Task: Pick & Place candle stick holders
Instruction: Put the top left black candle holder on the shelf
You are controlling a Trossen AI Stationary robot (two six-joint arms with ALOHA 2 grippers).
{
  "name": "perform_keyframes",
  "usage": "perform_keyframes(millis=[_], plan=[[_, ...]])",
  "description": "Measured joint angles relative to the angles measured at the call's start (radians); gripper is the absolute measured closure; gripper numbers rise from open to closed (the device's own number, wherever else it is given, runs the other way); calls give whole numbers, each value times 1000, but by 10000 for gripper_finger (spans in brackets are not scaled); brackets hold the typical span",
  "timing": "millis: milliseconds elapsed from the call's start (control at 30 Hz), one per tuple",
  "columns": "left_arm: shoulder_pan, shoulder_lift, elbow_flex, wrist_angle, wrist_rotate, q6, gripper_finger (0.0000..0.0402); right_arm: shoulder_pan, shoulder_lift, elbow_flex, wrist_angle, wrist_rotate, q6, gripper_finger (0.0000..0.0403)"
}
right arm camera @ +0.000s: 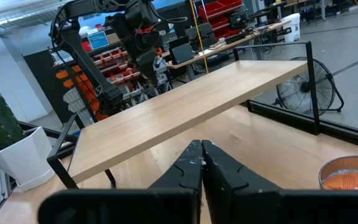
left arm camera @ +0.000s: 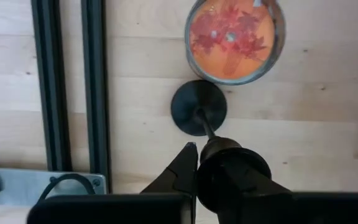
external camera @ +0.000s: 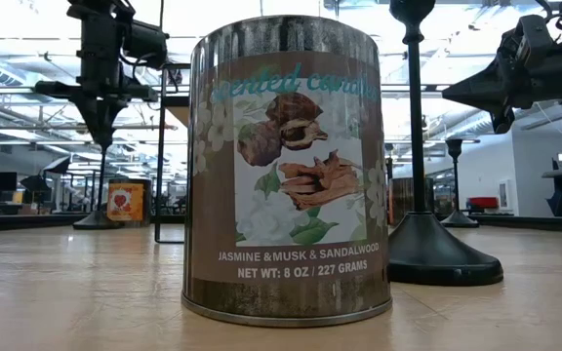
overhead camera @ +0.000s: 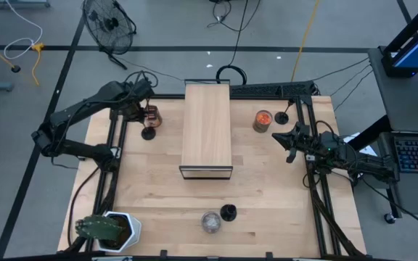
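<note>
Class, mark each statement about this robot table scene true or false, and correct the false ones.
1. The left gripper is above a black candle stick holder that stands beside an orange-topped tin. True.
2. The right gripper holds a holder. False: it is shut on nothing.
3. A potted cactus sits at a table corner. True.
4. The wooden shelf lies on the floor. False: it stands mid-table.
</note>
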Motion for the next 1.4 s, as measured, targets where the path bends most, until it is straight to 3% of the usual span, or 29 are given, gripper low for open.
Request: perform_keyframes(millis=[567, 933, 1233, 1400], plan=[[0, -137, 2, -63, 138, -21, 389, 0, 0, 0, 0, 0, 0, 403], [-20, -263, 9, -73, 471, -18, 389, 0, 0, 0, 0, 0, -35, 403], [-71, -272, 247, -131, 469, -79, 389, 0, 0, 0, 1, 0, -167, 403], [-115, -235, 440, -124, 376, -118, 389, 0, 0, 0, 1, 0, -180, 403]])
